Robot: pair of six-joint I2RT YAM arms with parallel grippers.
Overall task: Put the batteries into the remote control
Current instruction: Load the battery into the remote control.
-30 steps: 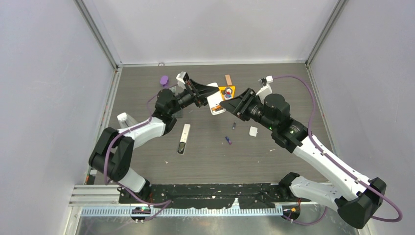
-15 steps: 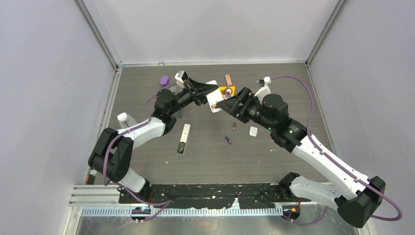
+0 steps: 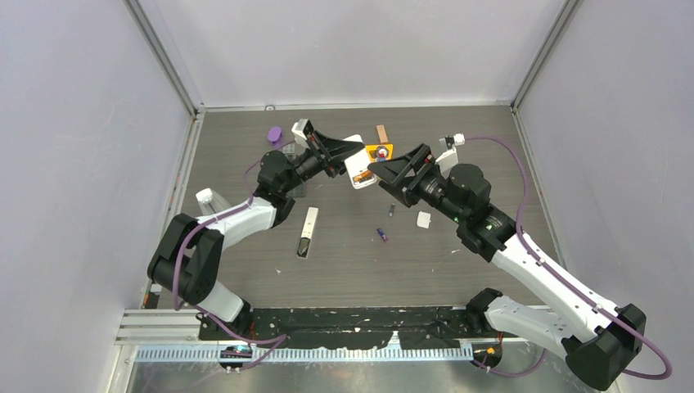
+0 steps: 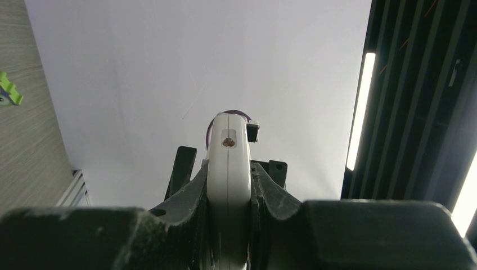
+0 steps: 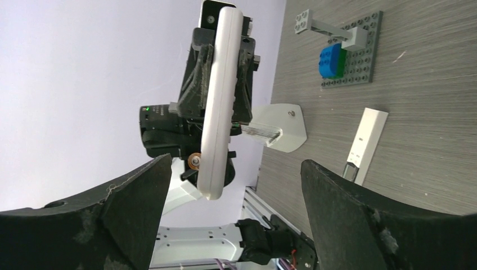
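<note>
White plastic remote control [image 3: 358,168] pinched aloft in the left pincer [image 3: 350,152], dark cylindrical battery [image 3: 391,210] and blue-purple battery [image 3: 381,235] down on the grey worktop [image 3: 344,262]. Edge-on between black fingers [image 4: 270,197] at the left wrist. At the right wrist, right pincer [image 5: 236,163] spread wide, facing the remote.

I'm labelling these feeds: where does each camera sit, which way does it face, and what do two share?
Top external: above and behind, looking down on the table; the left arm and right arm show.
Left wrist: faces the wall and ceiling lights; its fingers clamp the white remote.
Right wrist: faces that remote above the table; its open fingers frame it.
Shared: both wrist views show the remote edge-on.
</note>
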